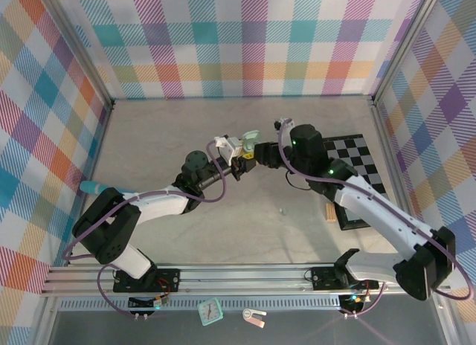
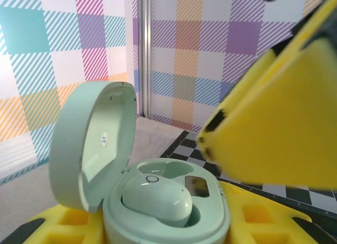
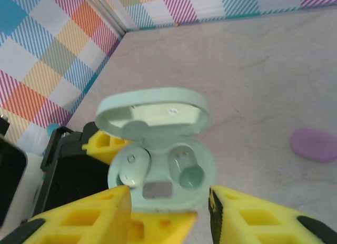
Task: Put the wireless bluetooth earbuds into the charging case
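Earbud [image 3: 131, 168], pale green, sits in 1 of the 2 wells of the open charging case [image 3: 158, 180], lid [image 3: 152, 110] raised. Left gripper [image 1: 239, 158] fingers clamp the case's base. Right gripper [image 3: 168, 199] fingers stand apart just beside it, gripping nothing.

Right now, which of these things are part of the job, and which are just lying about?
In the job: charging case, open, in the left end effector; earbud seated in it; open right end effector.
Lying about: purple disc; checkerboard mat; teal square object.
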Action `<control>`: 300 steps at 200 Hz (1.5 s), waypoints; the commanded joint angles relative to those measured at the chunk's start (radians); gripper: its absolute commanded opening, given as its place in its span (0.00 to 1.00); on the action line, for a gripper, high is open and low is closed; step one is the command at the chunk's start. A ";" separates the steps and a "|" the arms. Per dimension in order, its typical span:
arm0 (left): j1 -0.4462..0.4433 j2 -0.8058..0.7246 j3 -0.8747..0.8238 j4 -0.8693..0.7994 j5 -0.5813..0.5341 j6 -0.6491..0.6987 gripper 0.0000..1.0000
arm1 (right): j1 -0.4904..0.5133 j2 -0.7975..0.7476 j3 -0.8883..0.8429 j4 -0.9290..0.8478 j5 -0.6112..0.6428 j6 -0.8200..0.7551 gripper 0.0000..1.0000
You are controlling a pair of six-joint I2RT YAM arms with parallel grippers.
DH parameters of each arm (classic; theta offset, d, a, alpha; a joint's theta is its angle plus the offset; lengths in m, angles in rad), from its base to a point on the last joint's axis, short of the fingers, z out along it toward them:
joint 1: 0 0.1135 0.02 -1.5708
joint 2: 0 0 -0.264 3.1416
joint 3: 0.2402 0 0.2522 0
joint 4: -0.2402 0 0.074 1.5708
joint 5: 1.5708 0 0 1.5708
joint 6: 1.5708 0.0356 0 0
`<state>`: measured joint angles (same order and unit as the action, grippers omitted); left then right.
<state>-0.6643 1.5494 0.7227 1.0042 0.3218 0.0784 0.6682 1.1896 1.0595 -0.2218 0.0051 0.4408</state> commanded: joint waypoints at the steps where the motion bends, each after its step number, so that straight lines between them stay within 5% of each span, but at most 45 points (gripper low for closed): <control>1: 0.032 -0.036 -0.031 0.069 0.020 -0.010 0.37 | -0.003 -0.075 -0.044 0.030 0.062 -0.016 0.46; 43: 0.078 -0.121 -0.076 0.013 0.029 0.018 0.37 | -0.066 -0.180 -0.158 -0.057 0.129 0.103 0.51; 92: 0.094 -0.205 -0.109 -0.055 0.036 0.042 0.38 | -0.272 -0.248 -0.323 -0.179 -0.112 0.335 0.54; 125: 0.097 -0.228 -0.118 -0.058 0.047 0.048 0.37 | -0.273 -0.151 -0.356 -0.265 -0.236 0.399 0.57; 175: 0.103 -0.244 -0.121 -0.053 0.078 0.032 0.37 | -0.214 0.024 -0.446 -0.157 -0.387 0.482 0.61; 300: 0.111 -0.242 -0.114 -0.082 0.104 0.042 0.37 | -0.201 0.231 -0.388 -0.083 -0.268 0.454 0.59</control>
<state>-0.5659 1.3300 0.6098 0.9173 0.4030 0.1059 0.4858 1.4136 0.6380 -0.3283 -0.2955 0.9016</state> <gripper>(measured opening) 0.375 0.603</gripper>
